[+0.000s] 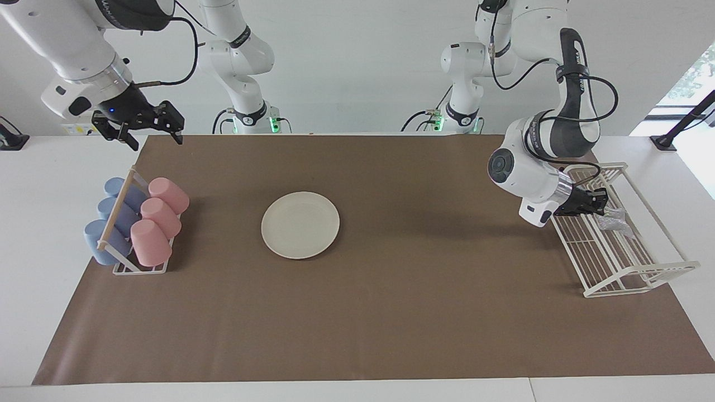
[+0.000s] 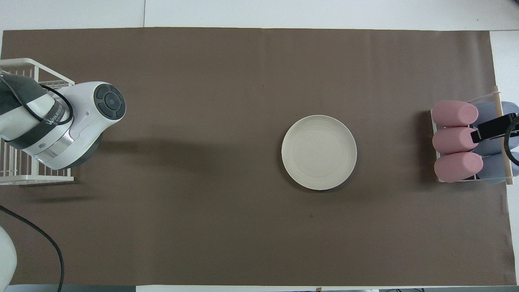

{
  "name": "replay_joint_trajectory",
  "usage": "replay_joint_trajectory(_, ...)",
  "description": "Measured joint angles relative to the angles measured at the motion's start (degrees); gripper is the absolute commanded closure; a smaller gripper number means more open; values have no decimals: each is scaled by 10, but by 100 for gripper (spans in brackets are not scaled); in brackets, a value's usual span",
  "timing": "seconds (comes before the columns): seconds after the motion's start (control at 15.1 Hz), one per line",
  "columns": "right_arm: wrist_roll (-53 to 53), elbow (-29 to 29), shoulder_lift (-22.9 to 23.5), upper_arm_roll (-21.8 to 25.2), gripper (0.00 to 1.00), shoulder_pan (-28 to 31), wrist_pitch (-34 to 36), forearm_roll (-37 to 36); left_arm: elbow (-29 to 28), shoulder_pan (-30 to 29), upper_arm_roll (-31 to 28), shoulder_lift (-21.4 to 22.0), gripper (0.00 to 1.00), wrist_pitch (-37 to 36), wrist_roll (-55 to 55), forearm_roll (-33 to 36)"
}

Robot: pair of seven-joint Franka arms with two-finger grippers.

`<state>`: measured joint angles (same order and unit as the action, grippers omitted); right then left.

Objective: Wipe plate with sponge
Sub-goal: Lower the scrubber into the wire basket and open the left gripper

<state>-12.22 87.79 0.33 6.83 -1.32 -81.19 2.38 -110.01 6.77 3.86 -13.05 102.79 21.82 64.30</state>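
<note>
The cream-white plate (image 1: 300, 225) lies flat on the brown mat, about mid-table; it also shows in the overhead view (image 2: 319, 152). The silvery-grey sponge (image 1: 613, 220) lies in the white wire rack (image 1: 642, 273) at the left arm's end of the table. My left gripper (image 1: 596, 202) is at that rack, closed on the sponge. In the overhead view the left arm's wrist (image 2: 65, 121) hides both the gripper and the sponge. My right gripper (image 1: 149, 129) is open and empty, up in the air over the cup rack.
A small rack (image 1: 139, 268) holds three pink cups (image 1: 159, 218) and three blue cups (image 1: 111, 215), lying on their sides, at the right arm's end of the table. The brown mat (image 1: 391, 324) covers most of the table.
</note>
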Motion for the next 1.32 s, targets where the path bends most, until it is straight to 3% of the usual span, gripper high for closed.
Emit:
replay_joint_trajectory(0.6,2,1,-5,3,0,11,-7,0,3,0,0,1,0,10,1,-21)
replay_joint_trajectory(0.86,67,2,-5,1,0,11,-10,0,52,0,0,6,0,17,1,-148)
replay_joint_trajectory(1.32,73,9,-5,1,0,11,-49,0,167,-41,-2,21,0,17,-27,-394)
